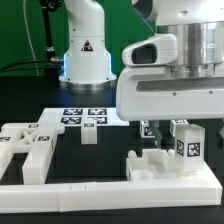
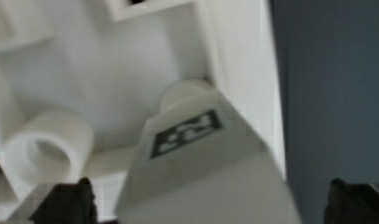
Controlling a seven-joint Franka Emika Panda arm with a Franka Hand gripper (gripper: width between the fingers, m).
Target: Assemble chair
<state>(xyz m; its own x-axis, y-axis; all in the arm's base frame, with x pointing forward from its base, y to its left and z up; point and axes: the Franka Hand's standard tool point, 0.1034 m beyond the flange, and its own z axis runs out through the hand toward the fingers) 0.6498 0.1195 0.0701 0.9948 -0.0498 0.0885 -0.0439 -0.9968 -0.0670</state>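
Observation:
My gripper hangs low at the exterior view's right, over a partly built white chair. A tagged post of the chair stands up between the fingers. In the wrist view the dark fingertips sit far apart at either side of a slanted white chair piece with a black-and-white tag. A gap shows on each side of that piece, so the gripper is open and holds nothing. A rounded white part lies beside the piece.
More loose white chair pieces lie at the exterior view's left, and a small white block stands in the middle. The marker board lies behind it. The long white border rail runs along the front. The arm's base stands at the back.

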